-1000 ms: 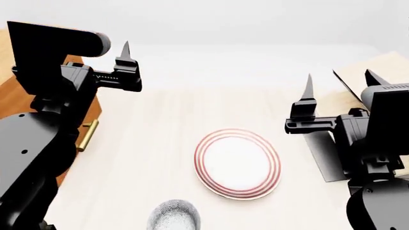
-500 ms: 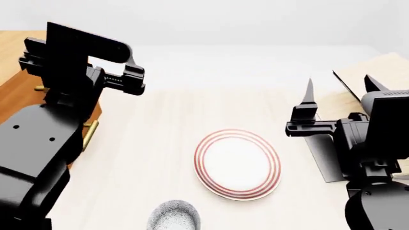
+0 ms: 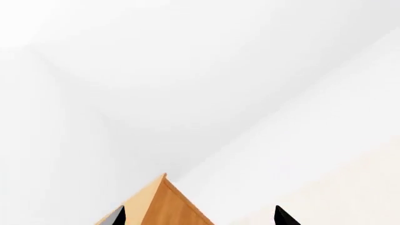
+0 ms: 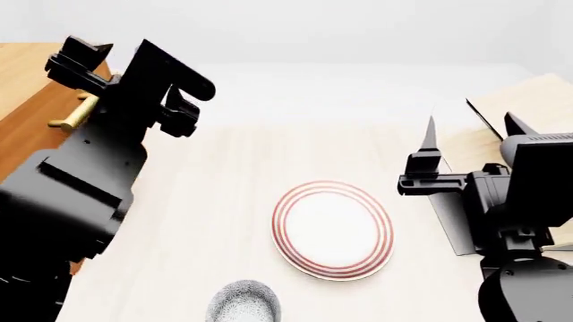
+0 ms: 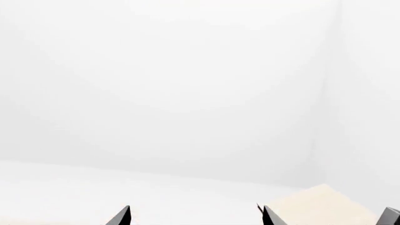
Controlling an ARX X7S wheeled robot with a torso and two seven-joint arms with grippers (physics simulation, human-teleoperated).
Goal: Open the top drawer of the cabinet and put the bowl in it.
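Head view is showing the bowl (image 4: 243,302) sitting on the table (image 4: 215,201) at the near edge, just beside the red-ringed plate (image 4: 333,229). Left gripper (image 4: 134,80) is hovering, jaws spread and empty, near the cabinet (image 4: 23,114); right gripper (image 4: 470,144) is likewise gaping, holding nothing.

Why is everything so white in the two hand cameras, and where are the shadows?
Right wrist view: nearly all flat white, only grey edges, part of a beige board and the right end effector tips showing. Left wrist view: the same white wash, with just a corner of the cabinet. Head view: sharp and evenly lit; the plate casts hardly any shadow on the table.
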